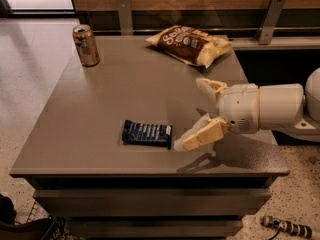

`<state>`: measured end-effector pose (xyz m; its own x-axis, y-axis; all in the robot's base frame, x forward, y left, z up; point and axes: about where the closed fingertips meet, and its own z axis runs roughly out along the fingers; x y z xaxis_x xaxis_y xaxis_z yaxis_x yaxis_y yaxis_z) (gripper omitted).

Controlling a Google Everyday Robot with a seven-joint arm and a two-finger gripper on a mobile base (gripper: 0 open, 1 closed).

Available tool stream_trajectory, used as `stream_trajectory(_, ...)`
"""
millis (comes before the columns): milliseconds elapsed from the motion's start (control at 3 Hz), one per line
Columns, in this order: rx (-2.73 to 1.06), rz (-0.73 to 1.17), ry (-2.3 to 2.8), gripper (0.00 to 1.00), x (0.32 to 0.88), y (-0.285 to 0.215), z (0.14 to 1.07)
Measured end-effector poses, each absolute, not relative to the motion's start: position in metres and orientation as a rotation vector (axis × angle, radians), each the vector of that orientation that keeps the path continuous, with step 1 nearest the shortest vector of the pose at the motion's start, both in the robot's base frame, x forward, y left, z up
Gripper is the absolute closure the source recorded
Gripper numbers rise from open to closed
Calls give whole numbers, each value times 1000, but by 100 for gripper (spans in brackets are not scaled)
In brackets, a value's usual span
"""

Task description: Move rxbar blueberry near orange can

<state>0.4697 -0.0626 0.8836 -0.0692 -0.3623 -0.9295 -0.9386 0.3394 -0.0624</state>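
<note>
The tool [191, 114] sits at the end of a white arm [270, 108] and is spread wide, with nothing between its two cream fingers. One finger [205, 135] angles down with its tip just beside the short end of the rxbar blueberry [147, 133] on the arm's side. Whether it touches the wrapper cannot be told. The other finger is raised, farther from the bar and toward the back. The wide spread and low, slanted pose look like preparation for closing over the bar, so the step in hand is probably the approach to a grasp, with the bar not yet between the fingers. The bar lies flat on the grey surface [100, 99], label up, with its long side running toward the tool. That probably means the tool must pass over the bar's end or turn to pinch across its narrow width. The orange can [86, 46] stands upright well apart from the bar, beyond it and off to the side away from the tool, so the carry is a long diagonal. A chip bag [189, 44] lies well behind the bar, clear of that path.
</note>
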Motion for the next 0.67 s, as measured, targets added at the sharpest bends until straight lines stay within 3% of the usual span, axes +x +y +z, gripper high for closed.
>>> stream_trajectory(667, -1191, 742, 1635, 0, 469, -49, 874)
